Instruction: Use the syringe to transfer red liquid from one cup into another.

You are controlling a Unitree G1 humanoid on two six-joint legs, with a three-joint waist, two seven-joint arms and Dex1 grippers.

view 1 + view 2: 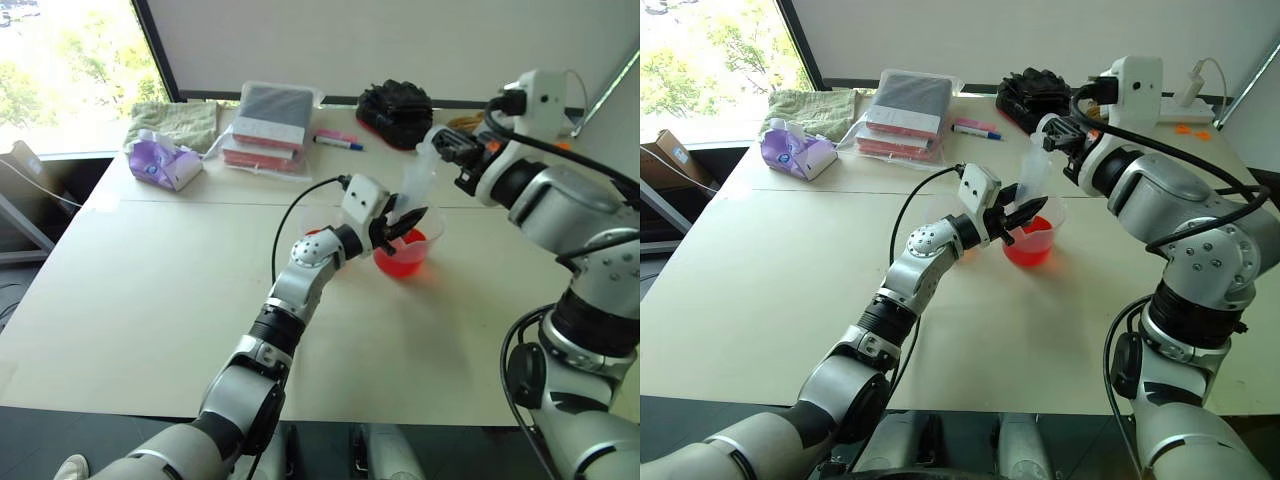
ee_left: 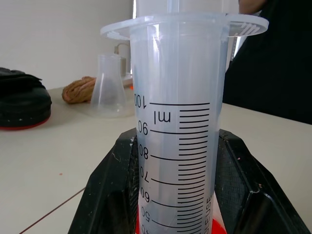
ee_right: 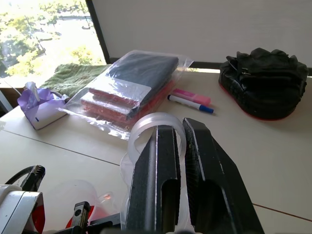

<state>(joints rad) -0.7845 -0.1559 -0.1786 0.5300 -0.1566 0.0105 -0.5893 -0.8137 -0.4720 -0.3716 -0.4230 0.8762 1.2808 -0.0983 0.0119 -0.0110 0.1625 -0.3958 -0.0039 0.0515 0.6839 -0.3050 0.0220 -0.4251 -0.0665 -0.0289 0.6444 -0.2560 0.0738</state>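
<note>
While my left jaws (image 1: 1025, 215) clamp the one syringe (image 1: 1032, 172) and my right jaws (image 1: 1052, 133) pinch its plunger, it stands over one of the two red beakers (image 1: 1035, 245) on the desk (image 1: 770, 270).

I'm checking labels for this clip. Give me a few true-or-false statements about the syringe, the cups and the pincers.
1. The left pincer grips the syringe barrel. True.
2. The syringe stands over a beaker of red liquid. True.
3. The right pincer hangs open, away from the syringe. False: it is shut on the plunger top.
4. A marker lies beside the bagged books. True.
5. The beaker is empty. False: it holds red liquid.
</note>
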